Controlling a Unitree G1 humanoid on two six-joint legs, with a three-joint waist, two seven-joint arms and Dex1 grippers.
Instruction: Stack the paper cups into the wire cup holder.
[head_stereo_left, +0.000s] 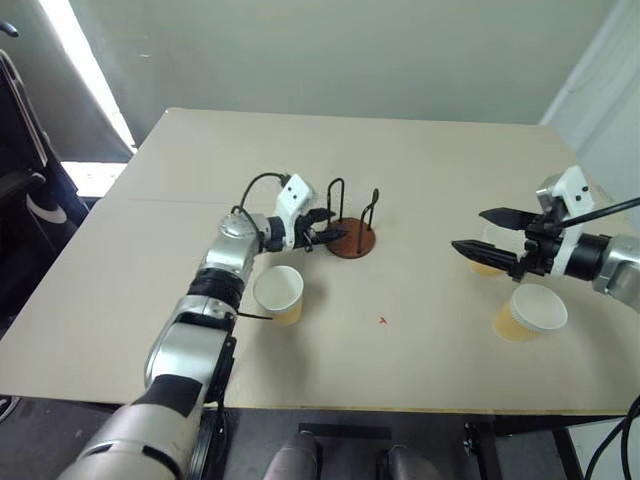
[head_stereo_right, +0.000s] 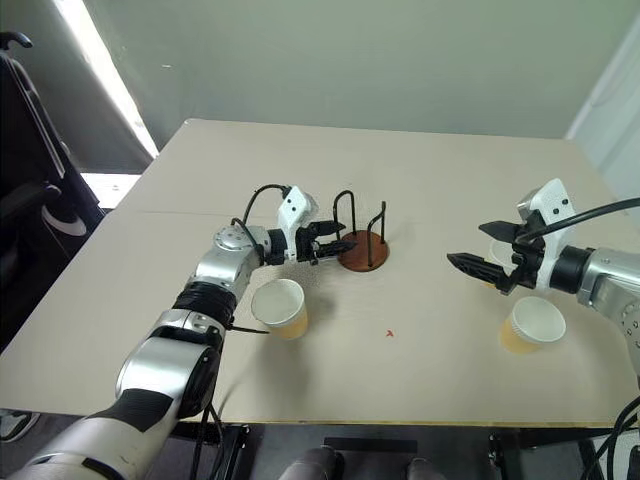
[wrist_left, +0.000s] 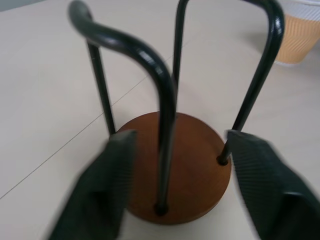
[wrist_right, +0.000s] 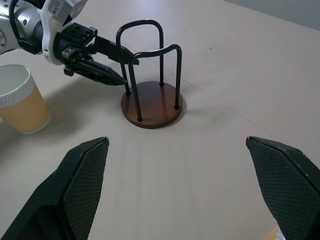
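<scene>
Landmark: wire cup holder (head_stereo_left: 351, 226), upright on the bench (head_stereo_left: 420, 150), roughly mid-surface. It stands empty, with no cup stacked in it.

Open room: wide bare bench is seen beyond the holder, toward the far edge, and between the holder and the right-hand cups. The near bench edge lies well on the near side of the cups. A small red mark (head_stereo_left: 383, 321) sits on the bare patch on the near side of the holder.

Cups: one paper cup (head_stereo_left: 279, 294) is placed upright on the near-left side of the holder, close to the left forearm. A second cup (head_stereo_left: 530, 311) stands well off to the holder's right, near the bench's right edge. A third cup (head_stereo_left: 489, 262) is partly hidden behind the right gripper, also well right of the holder.

Left gripper (head_stereo_left: 334, 233): positioned right at the holder's left side, jaws partly spread and straddling the nearest wire loop above the base. Contact with wire or disc cannot be confirmed. No cup is held.

Right gripper (head_stereo_left: 479, 235): held well right of the holder, pointing toward it, jaws spread wide, nothing gripped.
</scene>
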